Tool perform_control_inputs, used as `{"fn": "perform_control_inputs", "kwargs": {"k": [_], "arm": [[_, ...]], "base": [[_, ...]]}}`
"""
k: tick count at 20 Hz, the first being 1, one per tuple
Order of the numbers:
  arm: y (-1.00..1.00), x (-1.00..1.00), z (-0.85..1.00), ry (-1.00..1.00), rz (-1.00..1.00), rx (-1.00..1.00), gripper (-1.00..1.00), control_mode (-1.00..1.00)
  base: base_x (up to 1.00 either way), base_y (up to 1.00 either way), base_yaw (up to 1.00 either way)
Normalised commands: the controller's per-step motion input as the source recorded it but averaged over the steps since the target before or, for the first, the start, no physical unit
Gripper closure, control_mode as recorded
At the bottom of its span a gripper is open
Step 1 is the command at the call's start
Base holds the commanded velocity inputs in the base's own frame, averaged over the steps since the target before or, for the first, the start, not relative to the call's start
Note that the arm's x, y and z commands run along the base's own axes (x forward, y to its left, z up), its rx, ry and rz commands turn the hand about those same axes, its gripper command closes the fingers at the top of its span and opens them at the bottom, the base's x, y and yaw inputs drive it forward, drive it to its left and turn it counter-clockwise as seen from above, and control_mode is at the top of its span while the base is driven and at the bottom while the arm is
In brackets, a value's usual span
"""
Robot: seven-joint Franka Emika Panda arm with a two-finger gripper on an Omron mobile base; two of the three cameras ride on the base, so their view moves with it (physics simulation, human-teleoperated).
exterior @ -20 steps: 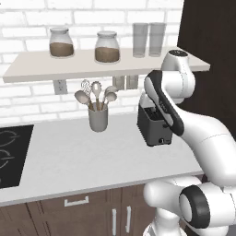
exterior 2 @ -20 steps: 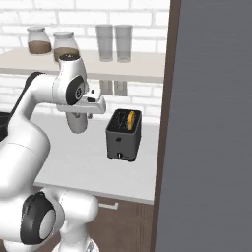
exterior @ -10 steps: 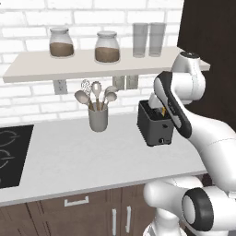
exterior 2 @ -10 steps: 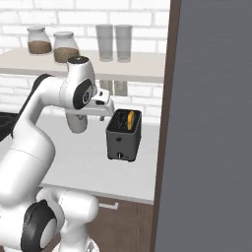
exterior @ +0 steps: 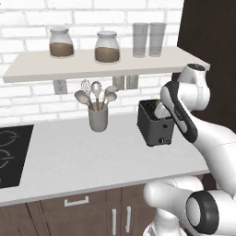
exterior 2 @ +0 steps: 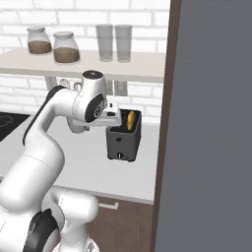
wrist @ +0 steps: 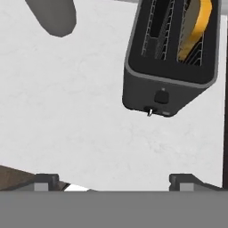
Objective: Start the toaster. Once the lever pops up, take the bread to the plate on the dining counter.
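On the white counter, left to right:
Cooktop point(exterior: 10, 156): black, set into the far-left end.
Utensil cup point(exterior: 98, 119): grey, upright, under the shelf point(exterior: 92, 64) holding jars and glasses.
Toaster point(exterior: 155, 125): near the counter's right end, bread point(wrist: 196, 26) standing in one slot.
Gripper point(wrist: 115, 180): spread wide, holding nothing, above bare counter point(wrist: 67, 111) before the toaster.
Wall: white brick.

place: kitchen | cues: stovetop point(exterior: 9, 154), utensil cup point(exterior: 98, 119) (brick wall)
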Motion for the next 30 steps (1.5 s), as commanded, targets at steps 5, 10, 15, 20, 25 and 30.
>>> {"fn": "perform_control_inputs", "kwargs": {"k": [5, 10, 15, 20, 25, 30], "arm": [[0.00, 0.00, -0.52, -0.01, 0.12, 0.00, -1.00, -1.00], [0.00, 0.07, -0.45, 0.00, 0.05, 0.00, -1.00, -1.00], [-0.02, 0.27, -0.23, 0.00, 0.00, 0.00, -1.00, -1.00], [-0.08, 0.41, -0.09, 0.00, 0.00, 0.00, -1.00, -1.00], [-0.12, 0.33, -0.05, 0.00, 0.00, 0.00, -1.00, -1.00], [-0.01, 0.16, -0.26, -0.02, 0.00, 0.00, -1.00, -1.00]], "base": [[0.00, 0.00, 0.00], [0.00, 0.00, 0.00], [0.00, 0.00, 0.00], [0.00, 0.00, 0.00], [0.00, 0.00, 0.00], [0.00, 0.00, 0.00]]}}
